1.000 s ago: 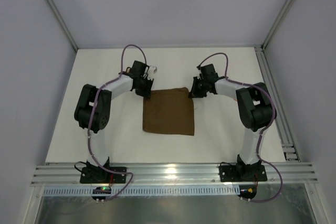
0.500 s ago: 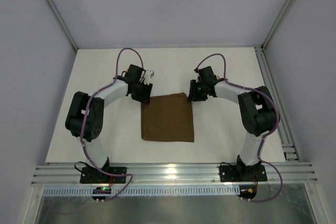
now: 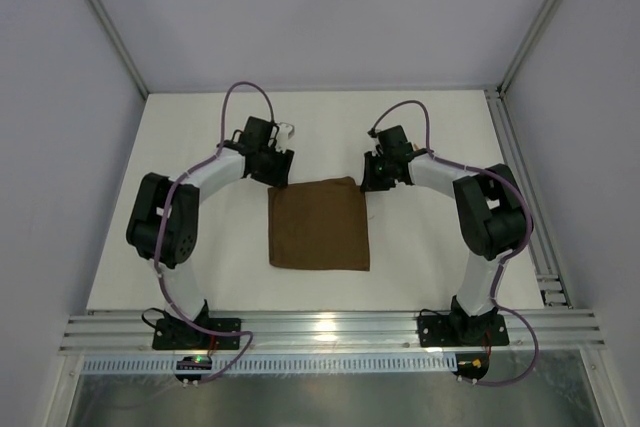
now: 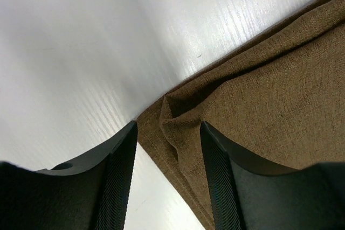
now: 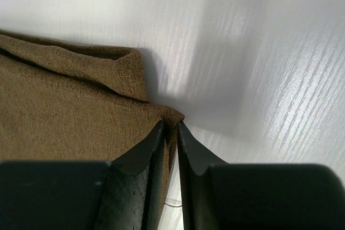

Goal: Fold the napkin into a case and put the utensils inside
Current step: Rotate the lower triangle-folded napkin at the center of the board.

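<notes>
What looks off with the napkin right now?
The napkin has rumpled far corners: the far-left one puckers into a raised crease inside the open left tool, and at the far-right one the layers do not line up.

Opened the left gripper [image 4: 168, 126] from shut to jaws apart, leaving the napkin's [image 3: 320, 227] far-left corner loose and puckered between them. Swung the left elbow [image 3: 160, 232] outward toward 8 o'clock. Nudged that corner toward 9 o'clock, squaring the cloth's left edge. Brought the far-right corner toward 6 o'clock at the right gripper [image 5: 171, 125], leaving the far edge slanted as before. Shifted the right elbow [image 3: 490, 217] slightly toward 5 o'clock.
</notes>
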You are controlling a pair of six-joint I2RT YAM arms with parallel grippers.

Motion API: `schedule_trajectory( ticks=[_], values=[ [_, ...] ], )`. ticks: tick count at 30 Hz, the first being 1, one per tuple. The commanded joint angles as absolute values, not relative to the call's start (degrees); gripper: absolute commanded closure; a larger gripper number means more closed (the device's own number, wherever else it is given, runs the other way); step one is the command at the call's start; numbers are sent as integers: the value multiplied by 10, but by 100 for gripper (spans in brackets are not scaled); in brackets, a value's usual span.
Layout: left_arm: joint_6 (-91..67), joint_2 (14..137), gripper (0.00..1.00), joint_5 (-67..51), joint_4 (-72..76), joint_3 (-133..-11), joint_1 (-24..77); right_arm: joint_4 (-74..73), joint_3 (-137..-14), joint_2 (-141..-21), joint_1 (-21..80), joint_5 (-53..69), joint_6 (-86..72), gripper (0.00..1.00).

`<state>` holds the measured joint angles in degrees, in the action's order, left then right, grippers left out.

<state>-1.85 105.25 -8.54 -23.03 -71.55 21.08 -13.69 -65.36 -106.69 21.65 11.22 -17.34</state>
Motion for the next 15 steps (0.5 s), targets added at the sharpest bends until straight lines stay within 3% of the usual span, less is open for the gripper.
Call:
schedule_trajectory(
  ticks=[1,7,10,12,15],
  values=[
    [-2,1059,48,-76,-201,-736,222,-116,-676,-1068,219,127,-165,81],
    [16,1081,69,-72,-216,-748,228,-113,-679,-1063,218,131,-166,97],
    [23,1086,83,-66,-223,-749,228,-117,-682,-1058,219,134,-163,97],
    [27,1085,97,-64,-225,-749,227,-118,-685,-1055,219,134,-161,97],
    [29,1077,100,-62,-225,-748,227,-120,-689,-1047,222,136,-153,97]
  ],
)
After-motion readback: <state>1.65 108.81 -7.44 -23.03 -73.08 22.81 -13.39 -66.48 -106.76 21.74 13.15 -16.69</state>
